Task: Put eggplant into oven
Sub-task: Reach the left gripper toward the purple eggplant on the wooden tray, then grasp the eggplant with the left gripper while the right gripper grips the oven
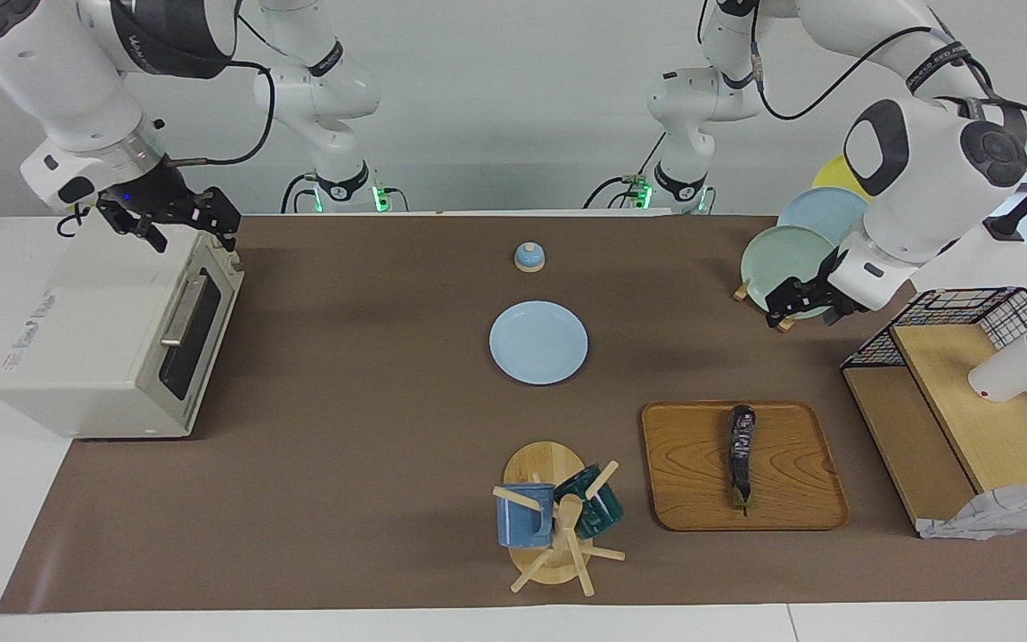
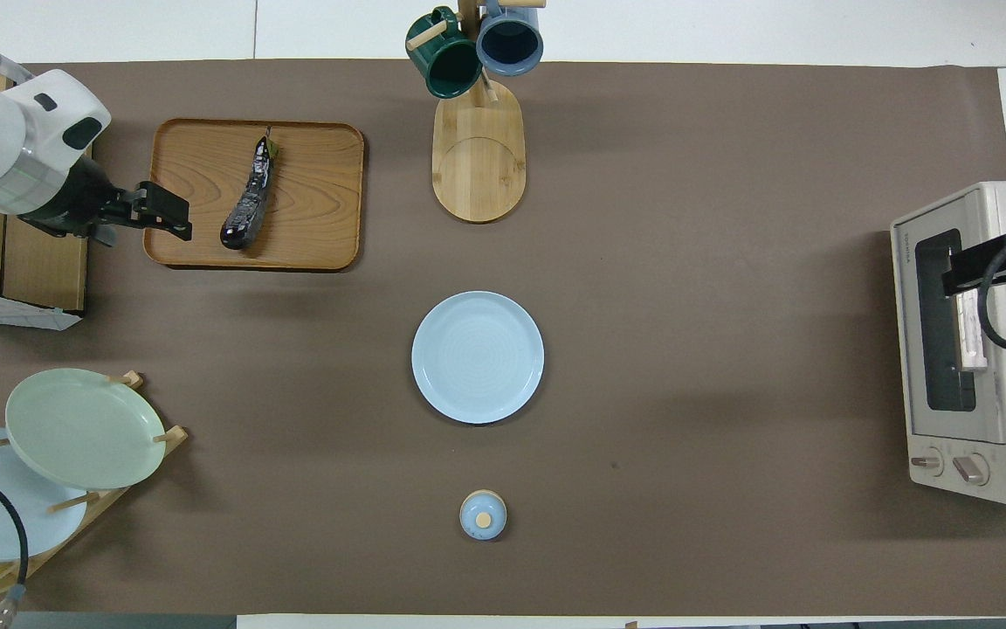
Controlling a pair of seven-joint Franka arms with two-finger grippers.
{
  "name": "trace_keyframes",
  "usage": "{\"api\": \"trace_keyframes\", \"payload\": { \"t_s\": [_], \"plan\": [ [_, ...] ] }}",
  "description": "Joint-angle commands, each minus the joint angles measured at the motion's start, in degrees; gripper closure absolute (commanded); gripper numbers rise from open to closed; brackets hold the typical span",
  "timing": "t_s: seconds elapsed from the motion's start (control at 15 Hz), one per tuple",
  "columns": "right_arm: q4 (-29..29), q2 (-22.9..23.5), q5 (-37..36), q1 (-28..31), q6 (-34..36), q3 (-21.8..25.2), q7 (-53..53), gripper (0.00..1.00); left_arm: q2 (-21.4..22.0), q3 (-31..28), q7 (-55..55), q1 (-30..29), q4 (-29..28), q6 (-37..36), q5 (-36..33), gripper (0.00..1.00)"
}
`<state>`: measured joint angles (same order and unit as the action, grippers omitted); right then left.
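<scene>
- The left gripper [image 1: 797,303] hangs in the air with its fingers apart and nothing between them; in the overhead view it [image 2: 173,212] sits over the edge of the wooden tray [image 2: 311,236] at the left arm's end of the tabletop, just beside the eggplant's rounded end.
- The right gripper [image 1: 184,218] is up over the top front corner of the oven [image 1: 103,339], jaws spread and empty; seen from overhead it [image 2: 961,278] covers part of the door window.
- The eggplant [image 1: 739,455] lies crosswise on the wooden tray, stem end pointing away from the robots, touched by neither gripper.
- The oven stands at the right arm's end of the tabletop [image 1: 344,446], door shut, bar handle facing the middle of the brown mat.
- A light blue plate [image 1: 538,342] lies flat at the mat's centre; a small blue lidded pot [image 1: 529,257] sits nearer to the robots than the plate.
- A mug tree [image 1: 558,526] with a blue mug and a dark green mug stands farther from the robots than the plate, beside the tray.
- A plate rack [image 2: 58,454] holds a pale green, a light blue and a yellow plate on edge, nearer to the robots than the tray.
- A wire-and-wood shelf [image 1: 959,392] stands at the left arm's end of the tabletop, beside the tray.
</scene>
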<state>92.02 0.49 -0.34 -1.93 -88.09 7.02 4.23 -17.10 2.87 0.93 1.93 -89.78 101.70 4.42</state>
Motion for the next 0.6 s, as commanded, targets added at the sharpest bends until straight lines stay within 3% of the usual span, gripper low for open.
{"api": "trace_keyframes", "payload": {
  "t_s": [0.0,0.33,0.53],
  "plan": [
    [3.07,-1.63,1.48,0.18,-2.44,-0.25,0.24,0.99,-5.22,-0.59,-2.15,1.32,3.2,3.14,-1.69,0.0],
    [17.82,-7.25,-1.31,-0.09,-13.94,-0.25,0.08,1.0,-13.65,-0.68,-5.33,2.46,6.45,9.64,-1.96,0.0],
    [19.59,-6.91,-7.12,-0.09,-15.35,-0.42,-5.27,1.0,-16.3,-0.5,-5.59,2.12,6.28,13.69,-1.7,0.0]
  ]
}}
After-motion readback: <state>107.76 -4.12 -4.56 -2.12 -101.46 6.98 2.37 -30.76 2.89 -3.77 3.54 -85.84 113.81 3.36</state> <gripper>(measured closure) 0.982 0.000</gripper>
